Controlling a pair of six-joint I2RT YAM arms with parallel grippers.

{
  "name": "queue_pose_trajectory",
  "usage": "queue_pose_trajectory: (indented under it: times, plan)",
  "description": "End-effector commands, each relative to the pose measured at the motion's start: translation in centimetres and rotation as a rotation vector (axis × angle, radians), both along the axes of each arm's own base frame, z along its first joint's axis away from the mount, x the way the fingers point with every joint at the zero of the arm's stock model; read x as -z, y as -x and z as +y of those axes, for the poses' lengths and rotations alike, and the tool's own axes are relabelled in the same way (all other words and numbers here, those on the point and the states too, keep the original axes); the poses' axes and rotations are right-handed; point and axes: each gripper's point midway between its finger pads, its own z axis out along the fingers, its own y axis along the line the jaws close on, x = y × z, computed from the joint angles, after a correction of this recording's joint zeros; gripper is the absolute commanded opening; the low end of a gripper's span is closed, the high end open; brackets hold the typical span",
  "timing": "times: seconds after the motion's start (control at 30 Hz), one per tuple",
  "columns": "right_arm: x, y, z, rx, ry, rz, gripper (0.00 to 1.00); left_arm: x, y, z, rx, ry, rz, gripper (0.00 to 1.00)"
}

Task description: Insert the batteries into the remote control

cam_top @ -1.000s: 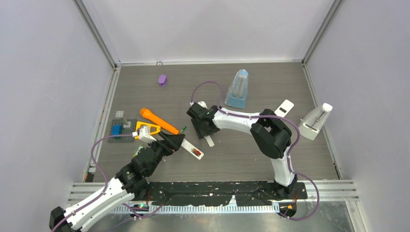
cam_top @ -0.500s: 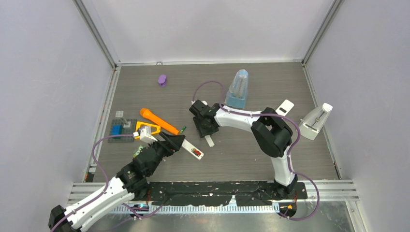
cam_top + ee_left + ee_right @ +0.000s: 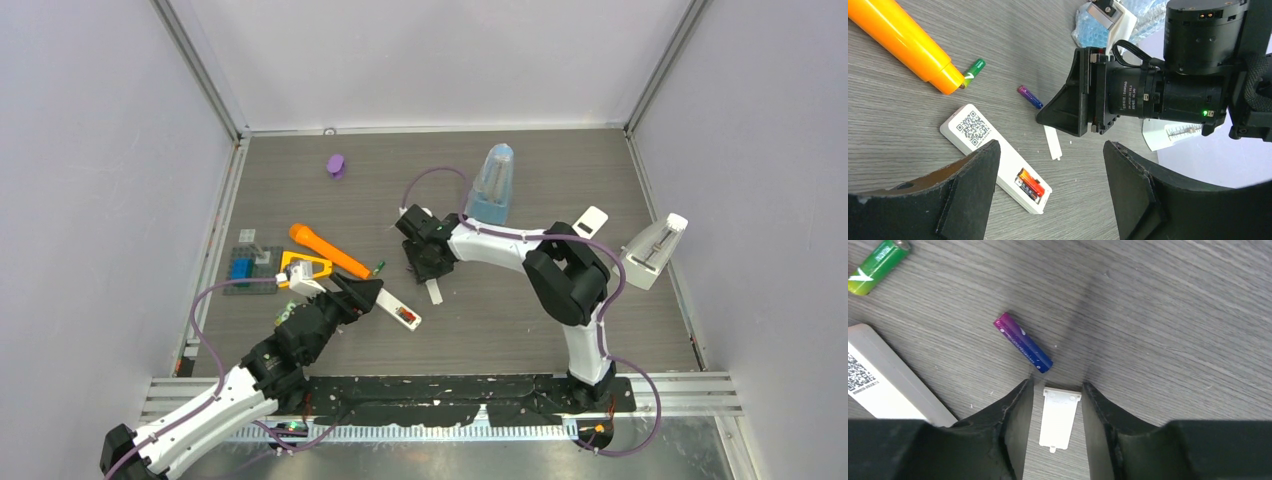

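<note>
The left arm rises from the near left corner and stretches diagonally toward the middle, its forearm low over the worktop (image 3: 500,330). The left gripper (image 3: 364,292) hovers over the remote control (image 3: 398,309), fingers spread wide with nothing between them. In its wrist view the remote lies back up, with a QR label at one end and a red battery (image 3: 1030,182) seated in the open compartment at the other.

The right arm comes up from its base at the near right, folds sharply at the elbow and runs its forearm leftward. The right gripper (image 3: 428,262) points down just beside the remote. Its fingers stand narrowly apart on either side of the white battery cover (image 3: 1060,417), which is not pinched (a sliver of worktop shows along one side of it).

The purple battery (image 3: 1023,350) lies just ahead of those fingertips, close to the cover's end. The green battery (image 3: 876,266) lies farther off, its end at the tip of an orange cylinder (image 3: 903,40).

The two grippers are near each other, with the remote, cover and loose batteries crowded between them. Bare worktop runs from the remote to the near rail and under the right forearm. A clear-and-blue object (image 3: 491,185) stands just behind that forearm. A white device (image 3: 650,252) leans at the right wall, well apart.
</note>
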Motion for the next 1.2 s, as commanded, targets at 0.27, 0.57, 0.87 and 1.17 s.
queue_pose_trajectory:
  times: [0.27, 0.57, 0.87, 1.17]
  plan:
    - [1.9, 2.2, -2.9, 0.091, 0.146, 0.01, 0.64, -0.4, -0.3, -0.1, -0.013, 0.014, -0.01, 0.77]
    - [3.0, 2.7, -3.3, 0.151, 0.163, 0.03, 0.48, -0.4, -0.3, -0.1, -0.013, 0.017, -0.01, 0.77]
    - [3.1, 2.6, -3.3, 0.175, 0.16, 0.022, 0.29, -0.4, -0.2, -0.4, 0.008, 0.018, -0.013, 0.77]
    - [-2.4, 0.7, -2.1, 0.221, 0.013, -0.102, 0.28, -0.8, 0.2, -2.4, 0.11, 0.016, -0.04, 0.77]
